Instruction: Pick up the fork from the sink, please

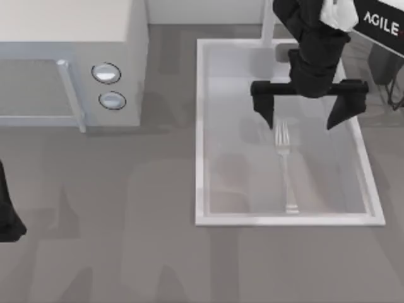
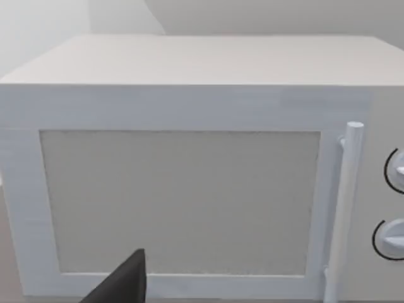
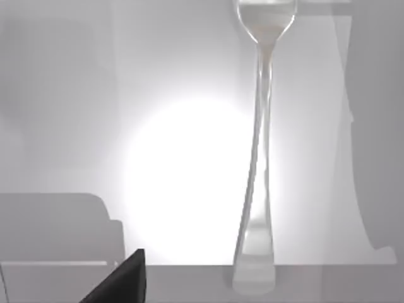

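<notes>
Nothing is lifted yet: the right gripper (image 1: 309,113) hangs wide open and empty over the fork (image 1: 285,167) lying flat in the sink (image 1: 201,126), with descent and grasp remaining.

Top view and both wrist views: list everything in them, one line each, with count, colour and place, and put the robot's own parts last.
fork: one, shiny silver, lying flat on the sink floor, tines toward the far end, handle toward the near rim.
sink: one, white basin with a thick rim, on the table's right half.
faucet post: one, white, at the sink's far rim.
microwave: one, white, far left of the table, two round knobs on its front and a white bar handle.
table: one, grey.
right gripper: one, black, jaws spread wide, over the sink's far half above the fork's tines.
left arm: one, black, parked at the table's left edge, wrist camera facing the microwave door.
</notes>
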Robot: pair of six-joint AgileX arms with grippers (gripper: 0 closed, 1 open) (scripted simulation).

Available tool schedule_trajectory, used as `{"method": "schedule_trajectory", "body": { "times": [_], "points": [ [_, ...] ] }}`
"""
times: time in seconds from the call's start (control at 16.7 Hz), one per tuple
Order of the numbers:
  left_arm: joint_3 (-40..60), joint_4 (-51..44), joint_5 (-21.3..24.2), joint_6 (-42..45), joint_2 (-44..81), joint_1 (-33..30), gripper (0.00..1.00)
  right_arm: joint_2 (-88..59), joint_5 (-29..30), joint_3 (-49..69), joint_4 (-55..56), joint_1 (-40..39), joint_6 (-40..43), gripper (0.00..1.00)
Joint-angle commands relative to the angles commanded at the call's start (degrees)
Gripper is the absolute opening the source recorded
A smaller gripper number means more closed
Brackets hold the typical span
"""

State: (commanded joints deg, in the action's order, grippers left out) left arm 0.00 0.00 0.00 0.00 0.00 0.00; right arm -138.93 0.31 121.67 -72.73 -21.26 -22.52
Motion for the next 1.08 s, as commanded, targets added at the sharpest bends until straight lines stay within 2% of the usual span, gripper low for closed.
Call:
{"method": "schedule_trajectory", "body": {
  "times": [0.48, 0.9, 1.08],
  "points": [
    [0.0, 0.0, 0.0, 0.0, 0.0, 0.0, 1.00, -1.2, 0.0, -1.7, 2.3, 0.3, 0.0, 1.00],
    [0.0, 0.0, 0.0, 0.0, 0.0, 0.0, 1.00, -9.4, 0.1, -11.4, 21.6, 0.0, -0.1, 1.00],
    [0.0, 0.0, 0.0, 0.0, 0.0, 0.0, 1.00, -11.3, 0.1, -13.6, 24.9, -0.1, -0.2, 1.00]
  ]
}}
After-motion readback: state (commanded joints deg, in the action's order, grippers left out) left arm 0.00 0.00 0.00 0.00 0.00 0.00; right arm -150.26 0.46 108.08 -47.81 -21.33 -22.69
